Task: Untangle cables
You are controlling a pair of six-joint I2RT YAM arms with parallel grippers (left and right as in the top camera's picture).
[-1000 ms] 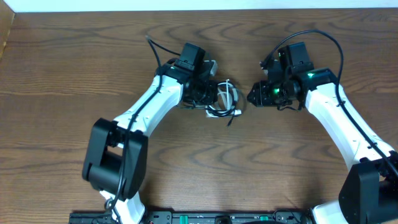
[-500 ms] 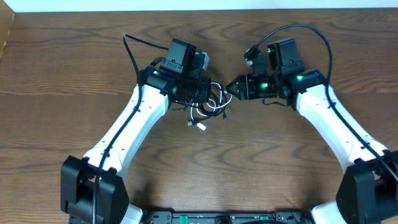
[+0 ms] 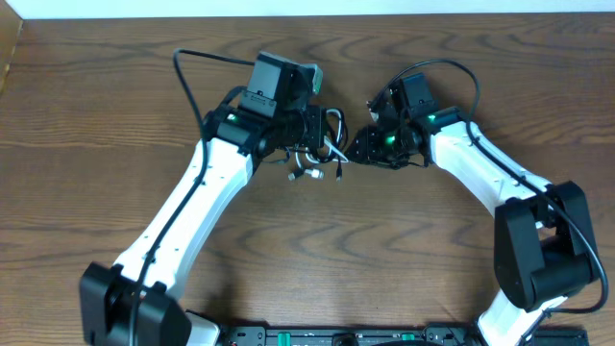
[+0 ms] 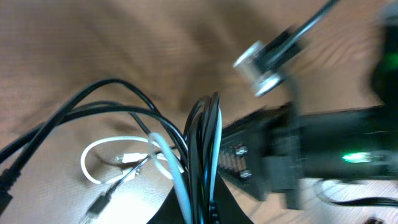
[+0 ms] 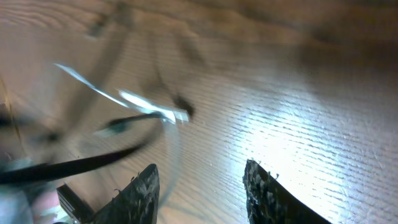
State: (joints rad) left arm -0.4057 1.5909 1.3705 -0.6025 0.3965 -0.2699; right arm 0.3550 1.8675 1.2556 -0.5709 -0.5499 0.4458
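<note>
Wooden bench (image 3: 96, 96), cables (image 3: 320, 161) shifted.
Left tool (image 3: 319, 135) clamps cables; right tool (image 3: 353, 151), part-open and empty, has drawn beside them.

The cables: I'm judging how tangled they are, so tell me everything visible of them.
The cables are thin cords, several black and one white, with small plug ends. Their loops are bunched; a sheaf of strands is pinched in the shut left gripper, ends trailing over the wooden table. The open right gripper is close beside, holding none.
</note>
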